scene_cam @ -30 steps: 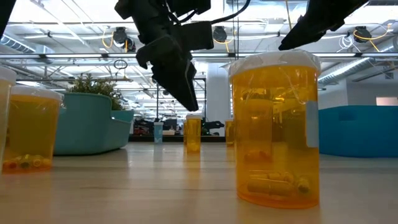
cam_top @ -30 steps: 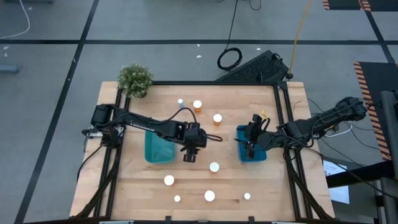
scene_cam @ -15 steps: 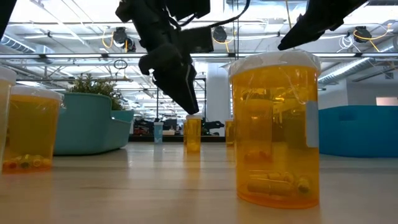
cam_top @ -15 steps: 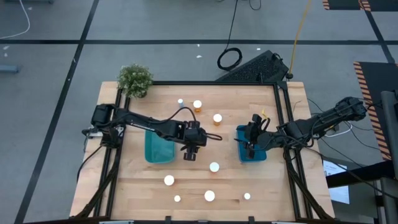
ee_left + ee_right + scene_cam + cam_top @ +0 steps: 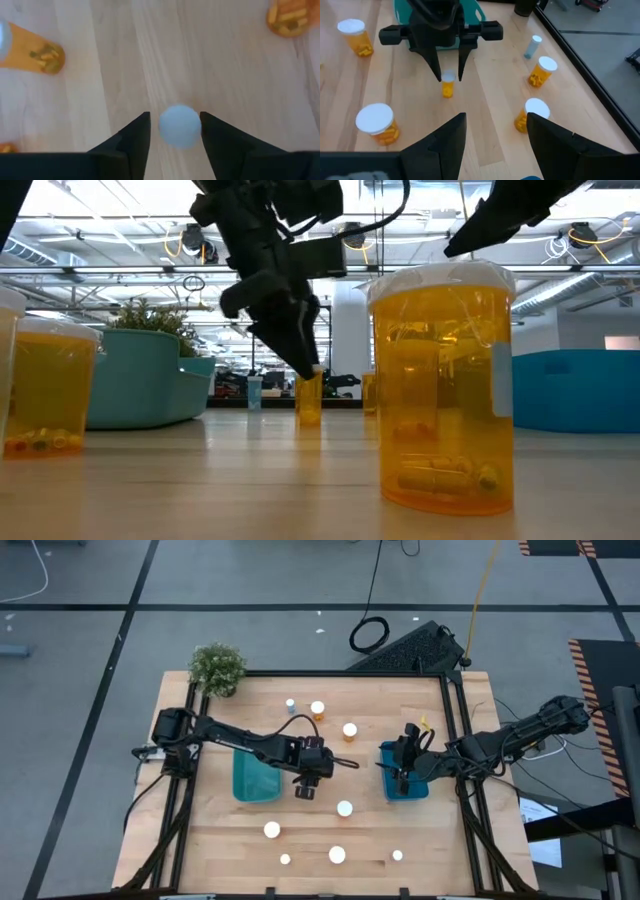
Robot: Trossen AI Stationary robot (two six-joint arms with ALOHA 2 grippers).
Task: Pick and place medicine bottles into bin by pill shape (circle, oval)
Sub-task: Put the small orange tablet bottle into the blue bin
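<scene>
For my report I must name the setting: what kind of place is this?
Probably a robotics lab in an open industrial hall. A wooden table carries two arms, teal bins and pill bottles; cables lie on the concrete floor, and the low view shows exposed ceiling pipes.

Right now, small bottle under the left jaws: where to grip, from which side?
Grip the small amber bottle at its round white cap, coming straight down from above. It stands upright, and the left gripper is open with its jaws either side of the cap.
</scene>
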